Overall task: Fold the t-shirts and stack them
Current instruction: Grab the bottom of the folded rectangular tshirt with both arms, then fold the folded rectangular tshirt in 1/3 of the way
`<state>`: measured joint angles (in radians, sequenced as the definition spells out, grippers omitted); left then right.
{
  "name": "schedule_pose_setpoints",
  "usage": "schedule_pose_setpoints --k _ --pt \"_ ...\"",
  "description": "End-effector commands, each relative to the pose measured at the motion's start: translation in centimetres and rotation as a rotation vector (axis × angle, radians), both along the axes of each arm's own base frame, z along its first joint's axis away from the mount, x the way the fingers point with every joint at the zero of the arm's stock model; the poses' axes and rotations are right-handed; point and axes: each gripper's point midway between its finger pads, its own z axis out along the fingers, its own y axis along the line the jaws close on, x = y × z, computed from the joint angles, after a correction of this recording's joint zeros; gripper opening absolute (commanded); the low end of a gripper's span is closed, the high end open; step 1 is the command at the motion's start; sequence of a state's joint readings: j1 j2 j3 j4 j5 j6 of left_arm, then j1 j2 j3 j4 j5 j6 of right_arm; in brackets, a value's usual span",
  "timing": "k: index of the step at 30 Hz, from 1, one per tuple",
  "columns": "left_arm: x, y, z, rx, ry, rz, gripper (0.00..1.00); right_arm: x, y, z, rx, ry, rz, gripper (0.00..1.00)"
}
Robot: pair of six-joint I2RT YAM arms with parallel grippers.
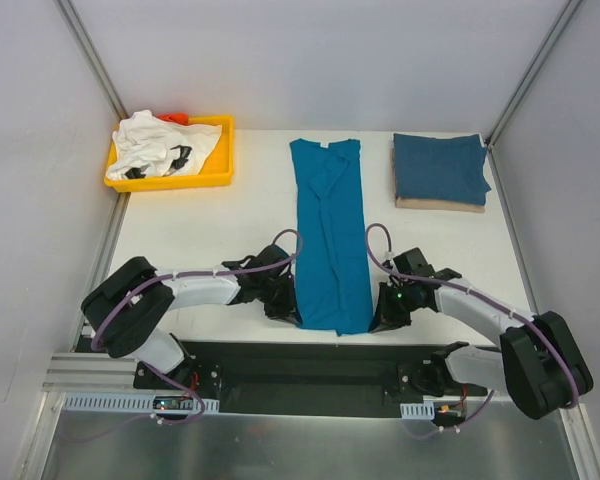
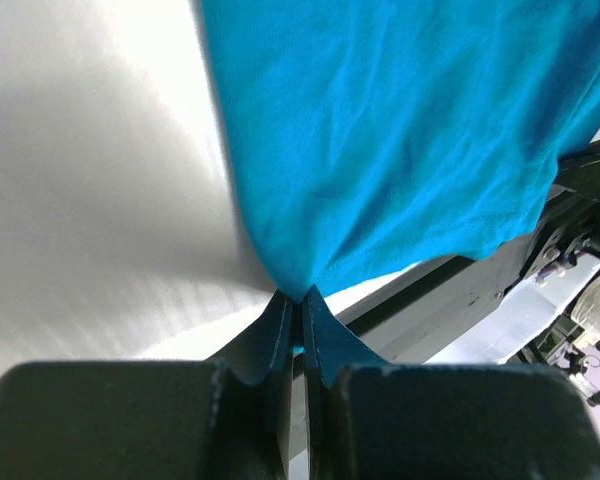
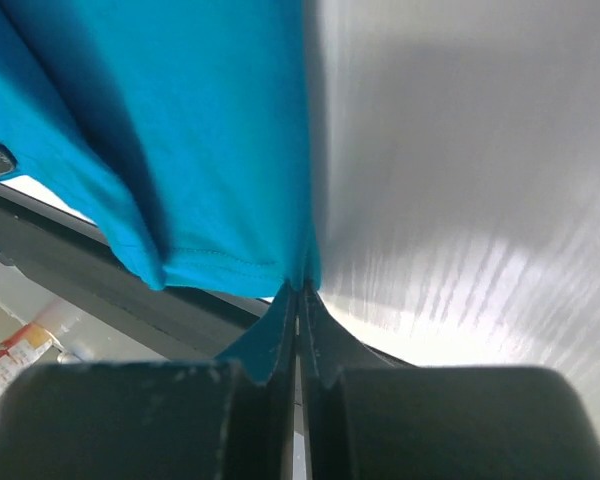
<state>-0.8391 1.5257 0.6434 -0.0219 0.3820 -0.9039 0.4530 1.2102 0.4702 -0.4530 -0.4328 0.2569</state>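
Note:
A teal-blue t-shirt (image 1: 329, 235) lies in a long narrow strip down the middle of the white table, collar at the far end. My left gripper (image 1: 286, 310) is shut on its near left hem corner (image 2: 298, 285). My right gripper (image 1: 381, 318) is shut on its near right hem corner (image 3: 302, 278). A darker blue t-shirt (image 1: 439, 167) lies folded at the far right on top of a tan folded cloth (image 1: 436, 204). A white t-shirt with black marks (image 1: 162, 146) lies crumpled in the yellow tray (image 1: 218, 176).
The yellow tray stands at the far left corner, with something orange (image 1: 177, 118) at its back. The black base rail (image 1: 310, 365) runs along the table's near edge. Grey walls close in both sides.

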Motion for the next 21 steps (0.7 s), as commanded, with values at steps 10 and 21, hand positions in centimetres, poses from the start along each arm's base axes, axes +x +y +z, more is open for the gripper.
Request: schedule_pose_setpoints --k 10,21 --pt "-0.9 -1.0 3.5 -0.076 -0.018 -0.104 0.00 -1.1 0.0 3.0 0.072 -0.063 -0.030 0.01" --pt "6.2 -1.9 8.5 -0.073 -0.277 -0.040 0.00 6.9 0.8 11.0 0.024 -0.317 -0.035 0.01"
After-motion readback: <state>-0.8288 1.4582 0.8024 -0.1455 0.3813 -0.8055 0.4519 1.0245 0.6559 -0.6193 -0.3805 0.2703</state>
